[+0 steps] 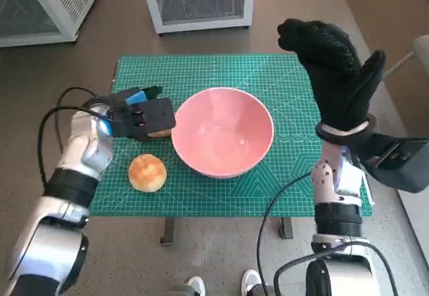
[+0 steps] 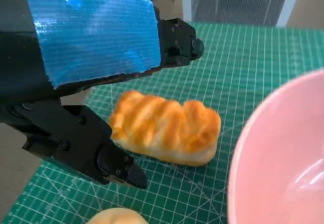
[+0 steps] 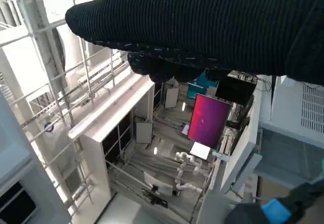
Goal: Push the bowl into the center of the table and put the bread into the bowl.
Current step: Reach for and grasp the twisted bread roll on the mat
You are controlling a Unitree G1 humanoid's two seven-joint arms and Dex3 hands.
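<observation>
Blue tape, glossy and woven, covered the back of the left hand [image 2: 91,31], whose hard black fingers [image 2: 119,165] stood apart on either side of the oblong bread [image 2: 164,133] without clearly touching it, apparently placed there to close on the loaf. That bread looked soft, with a golden, ridged crust, and lay on the green gridded cutting mat [image 1: 201,75] just beside the pink bowl [image 1: 223,132]. Smooth, round and deep, the bowl sat near the table's middle, so the push seemed largely done. A round bun [image 1: 147,173] rested nearby. Raised well clear, the knitted right hand [image 1: 335,68] held nothing, fingers together, likely keeping out of the way.
</observation>
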